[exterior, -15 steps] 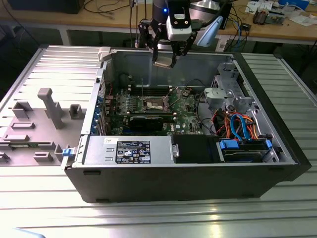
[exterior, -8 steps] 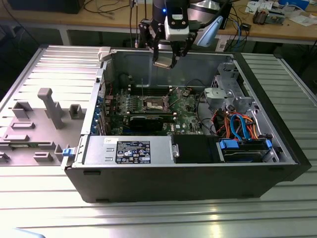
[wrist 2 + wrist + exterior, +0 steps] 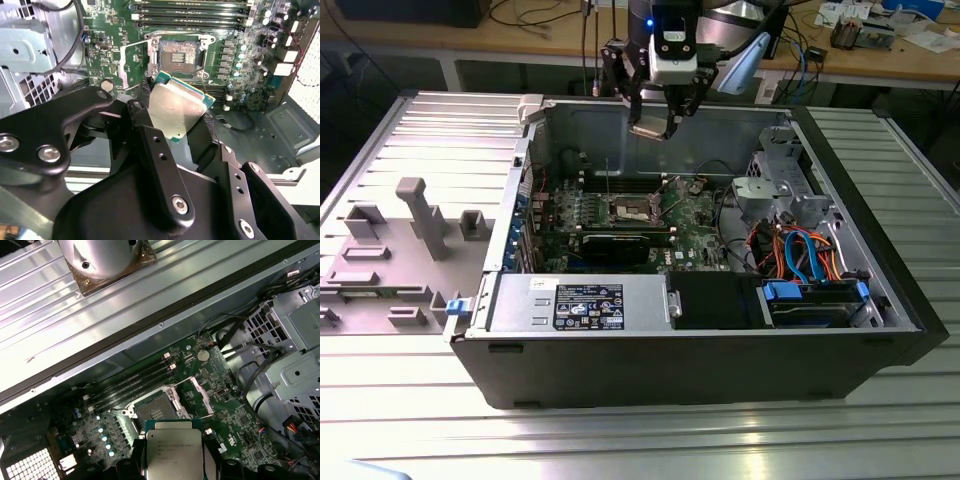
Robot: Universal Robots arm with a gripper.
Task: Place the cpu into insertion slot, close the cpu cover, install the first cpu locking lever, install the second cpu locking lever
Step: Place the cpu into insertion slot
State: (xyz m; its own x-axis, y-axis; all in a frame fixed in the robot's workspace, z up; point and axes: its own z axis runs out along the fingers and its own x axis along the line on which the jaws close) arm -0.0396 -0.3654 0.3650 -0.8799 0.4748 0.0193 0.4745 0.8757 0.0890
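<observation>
The gripper [image 3: 655, 126] is clamping the cpu [image 3: 177, 107] by 2 edges, hovering above the open insertion slot [image 3: 180, 57] inside the computer case [image 3: 670, 365].

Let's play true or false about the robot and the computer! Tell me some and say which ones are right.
1. The gripper holds the cpu. True.
2. The cpu already sits in the insertion slot. False: the slot is empty, and the cpu is up in the gripper.
3. The cpu cover is closed over the slot. False: it is flipped open beside the slot.
4. The computer case is open, so the green board shows. True.
</observation>
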